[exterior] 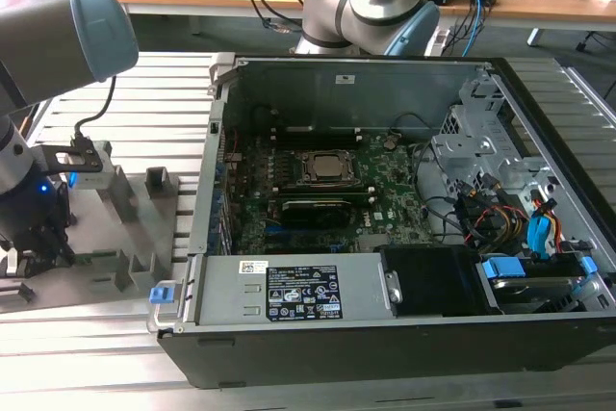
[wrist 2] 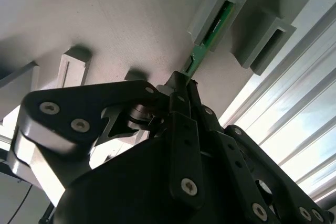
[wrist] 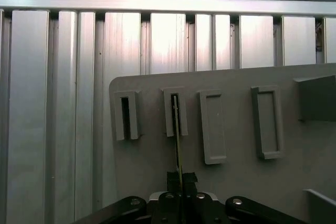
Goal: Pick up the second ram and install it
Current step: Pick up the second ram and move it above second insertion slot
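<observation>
Squarely, black gripper (wrist 2: 181, 83) clamped on thin green second ram (wrist 2: 196, 56), one end in grey slotted holder (wrist 2: 131, 19).

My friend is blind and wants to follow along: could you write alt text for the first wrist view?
Black jaws are shut on a thin green ram, seen edge-on, whose far end sits in a slot of a grey tray. An empty slot lies beside it, and the tray rests on a ribbed metal table.
</observation>
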{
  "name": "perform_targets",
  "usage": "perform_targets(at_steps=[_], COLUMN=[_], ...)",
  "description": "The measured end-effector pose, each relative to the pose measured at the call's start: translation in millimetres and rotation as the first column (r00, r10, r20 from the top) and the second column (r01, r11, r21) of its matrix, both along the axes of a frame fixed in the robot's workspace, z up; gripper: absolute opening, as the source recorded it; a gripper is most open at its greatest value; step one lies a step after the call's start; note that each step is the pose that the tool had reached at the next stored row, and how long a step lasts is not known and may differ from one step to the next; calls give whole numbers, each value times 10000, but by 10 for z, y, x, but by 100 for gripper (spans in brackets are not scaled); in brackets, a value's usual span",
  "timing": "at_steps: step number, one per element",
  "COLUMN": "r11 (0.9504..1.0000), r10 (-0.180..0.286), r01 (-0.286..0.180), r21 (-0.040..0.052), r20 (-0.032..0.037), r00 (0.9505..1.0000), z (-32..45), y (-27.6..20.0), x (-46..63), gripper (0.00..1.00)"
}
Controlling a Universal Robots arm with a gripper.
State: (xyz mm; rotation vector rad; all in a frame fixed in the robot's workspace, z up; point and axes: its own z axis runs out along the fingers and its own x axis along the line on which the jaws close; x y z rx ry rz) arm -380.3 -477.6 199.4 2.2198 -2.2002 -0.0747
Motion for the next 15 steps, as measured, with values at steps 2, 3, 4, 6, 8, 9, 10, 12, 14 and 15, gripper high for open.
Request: perform_targets(at_steps=[2, 3, 4, 6, 8, 9, 10, 12, 14, 15], r11=[10000, 10000, 10000, 10000, 10000, 10000, 10000, 10000, 10000, 10000], r10=[0, 0, 0, 0, 0, 0, 0, 0, 0, 0], r01=[0, 0, 0, 0, 0, 0, 0, 0, 0, 0], r21=[4, 8, 10, 12, 10, 10, 10, 11, 10, 11], r20=[0, 0, 0, 2, -1, 0, -1, 0, 0, 0], r00=[10000, 10000, 10000, 10000, 10000, 10000, 10000, 10000, 10000, 10000], z=[0, 0, 0, 1, 20, 38, 54, 83, 113, 125], y=[0, 0, 0, 0, 0, 0, 0, 0, 0, 0], x=[0, 0, 0, 0, 0, 0, 0, 0, 0, 0], gripper=[14, 14, 14, 14, 14, 14, 14, 14, 14, 14])
